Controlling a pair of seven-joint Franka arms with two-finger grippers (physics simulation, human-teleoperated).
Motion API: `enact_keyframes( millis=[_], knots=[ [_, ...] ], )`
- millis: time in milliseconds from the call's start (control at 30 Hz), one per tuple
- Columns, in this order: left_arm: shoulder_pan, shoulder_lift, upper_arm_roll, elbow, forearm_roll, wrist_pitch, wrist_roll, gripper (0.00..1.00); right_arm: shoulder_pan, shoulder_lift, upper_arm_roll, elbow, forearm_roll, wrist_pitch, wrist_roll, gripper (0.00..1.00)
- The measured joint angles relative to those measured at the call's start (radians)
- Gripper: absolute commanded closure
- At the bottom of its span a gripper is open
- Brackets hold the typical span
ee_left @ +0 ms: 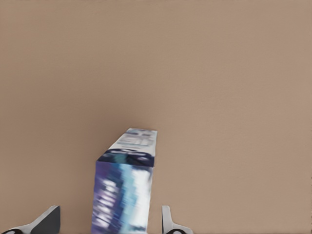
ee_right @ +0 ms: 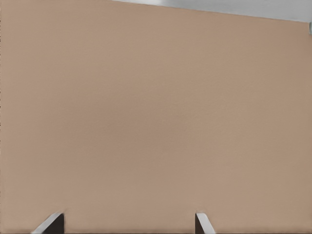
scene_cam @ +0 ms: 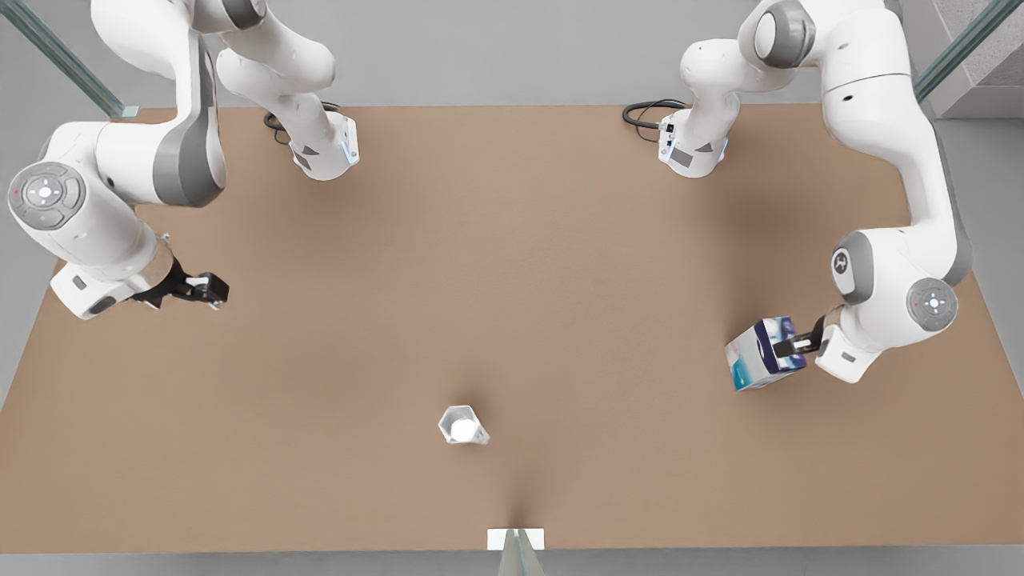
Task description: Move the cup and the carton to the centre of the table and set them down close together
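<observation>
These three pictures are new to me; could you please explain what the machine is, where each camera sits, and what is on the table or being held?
The machine is a pair of white robot arms, rendered in a simulator, each ending in a two-finger gripper. The front view looks down on the brown table from above. The other two pictures come from cameras on the arms' wrists.

The left wrist view shows the carton between that arm's fingers. In the front view, this is the arm on the right: the left gripper is open around the carton, which looks tilted, near the table's right side.

The right gripper, on the front view's left, is open and holds nothing; its wrist view looks at bare table. This arm appears to be waiting.

The cup stands free on the table, near the middle of the near edge.
</observation>
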Motion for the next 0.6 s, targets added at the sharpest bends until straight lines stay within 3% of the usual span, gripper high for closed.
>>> enact_keyframes(
  millis=[600],
  knots=[
    [-0.008,0.023,0.001,-0.150,-0.014,0.081,0.094,0.00,-0.004,0.017,-0.003,0.011,-0.012,0.002,0.003,0.00]
  ],
)
